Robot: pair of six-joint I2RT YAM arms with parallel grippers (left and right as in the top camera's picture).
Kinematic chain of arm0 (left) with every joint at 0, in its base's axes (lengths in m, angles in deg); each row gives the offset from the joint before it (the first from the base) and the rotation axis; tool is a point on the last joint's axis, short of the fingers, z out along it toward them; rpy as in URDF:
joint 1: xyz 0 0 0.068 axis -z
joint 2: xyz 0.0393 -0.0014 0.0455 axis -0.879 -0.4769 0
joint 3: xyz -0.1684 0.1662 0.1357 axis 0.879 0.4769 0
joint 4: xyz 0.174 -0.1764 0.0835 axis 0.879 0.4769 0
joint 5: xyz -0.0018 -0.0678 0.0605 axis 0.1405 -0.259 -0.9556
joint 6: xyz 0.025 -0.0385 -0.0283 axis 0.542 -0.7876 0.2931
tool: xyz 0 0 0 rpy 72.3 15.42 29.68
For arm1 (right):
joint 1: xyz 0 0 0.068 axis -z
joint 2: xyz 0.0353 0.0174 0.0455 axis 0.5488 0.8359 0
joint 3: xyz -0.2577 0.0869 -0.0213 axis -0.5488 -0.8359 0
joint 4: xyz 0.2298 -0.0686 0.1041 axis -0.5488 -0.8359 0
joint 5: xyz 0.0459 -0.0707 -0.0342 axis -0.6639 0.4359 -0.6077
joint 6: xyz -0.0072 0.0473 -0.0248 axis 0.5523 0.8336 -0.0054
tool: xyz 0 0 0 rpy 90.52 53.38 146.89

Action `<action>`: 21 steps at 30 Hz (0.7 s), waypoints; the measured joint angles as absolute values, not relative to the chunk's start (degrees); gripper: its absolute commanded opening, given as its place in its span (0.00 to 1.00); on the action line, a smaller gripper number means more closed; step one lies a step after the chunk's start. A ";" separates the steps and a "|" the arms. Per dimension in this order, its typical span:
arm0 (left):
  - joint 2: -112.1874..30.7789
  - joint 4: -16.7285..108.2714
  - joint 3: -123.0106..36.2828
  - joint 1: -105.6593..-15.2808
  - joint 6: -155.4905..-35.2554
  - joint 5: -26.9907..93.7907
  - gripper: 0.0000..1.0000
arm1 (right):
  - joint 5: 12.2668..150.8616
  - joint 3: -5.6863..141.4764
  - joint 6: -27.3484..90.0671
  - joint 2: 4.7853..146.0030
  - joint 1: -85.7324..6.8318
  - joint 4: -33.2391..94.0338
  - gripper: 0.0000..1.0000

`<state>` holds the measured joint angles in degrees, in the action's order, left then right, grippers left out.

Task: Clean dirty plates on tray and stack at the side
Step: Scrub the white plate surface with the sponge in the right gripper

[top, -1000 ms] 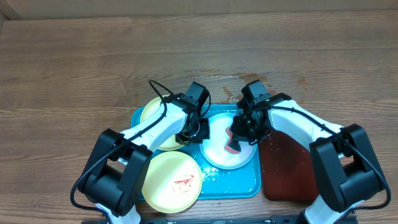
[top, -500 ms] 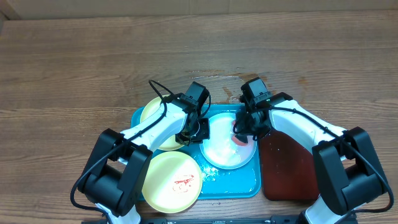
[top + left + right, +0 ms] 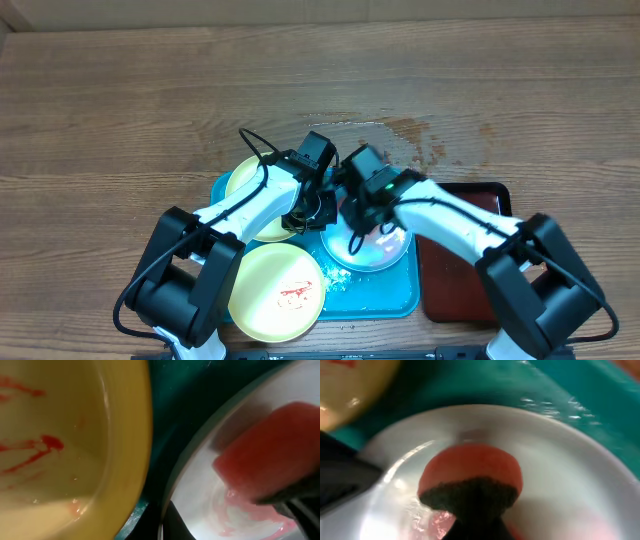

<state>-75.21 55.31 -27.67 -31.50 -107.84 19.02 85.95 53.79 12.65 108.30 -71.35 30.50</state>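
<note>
now your right gripper (image 3: 360, 222), clamped on the red sponge (image 3: 470, 470), has swept from just right of centre to just left of centre on the white plate (image 3: 385, 255) in the tray (image 3: 385, 297); your left gripper (image 3: 307, 214) stays pinched on its 9 o'clock rim. scrubbing looks half done.

Robot lab, plain wooden table (image 3: 120, 100)

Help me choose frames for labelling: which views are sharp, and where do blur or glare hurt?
Overhead: sharp and evenly lit, only a wet sheen on the table. Left wrist: too close, soft focus on the yellow plate and red sponge. Right wrist: smeared, with glare streaks on the white plate and tray.
</note>
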 measured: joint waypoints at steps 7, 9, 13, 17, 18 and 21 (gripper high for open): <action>-75.25 56.10 -27.58 -31.50 -106.95 18.82 0.04 | 85.64 54.05 15.16 108.30 -72.27 28.05 0.04; -75.25 56.10 -27.58 -31.50 -106.95 18.80 0.04 | 84.31 54.07 16.78 108.30 -72.01 27.72 0.04; -75.25 55.95 -27.58 -31.50 -106.99 18.87 0.04 | 79.24 54.05 19.97 108.30 -70.48 26.80 0.04; -75.25 55.86 -27.61 -31.50 -106.99 19.00 0.04 | 73.20 53.72 24.30 108.54 -68.33 26.08 0.04; -75.25 55.86 -27.61 -31.50 -107.01 19.02 0.04 | 72.11 53.66 25.20 108.65 -67.96 25.97 0.04; -75.25 55.84 -27.61 -31.50 -106.99 19.02 0.04 | 69.12 53.61 27.91 109.04 -67.13 25.16 0.04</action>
<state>-75.25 55.84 -27.61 -31.50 -106.99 19.02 69.12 53.61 27.91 109.04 -67.13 25.16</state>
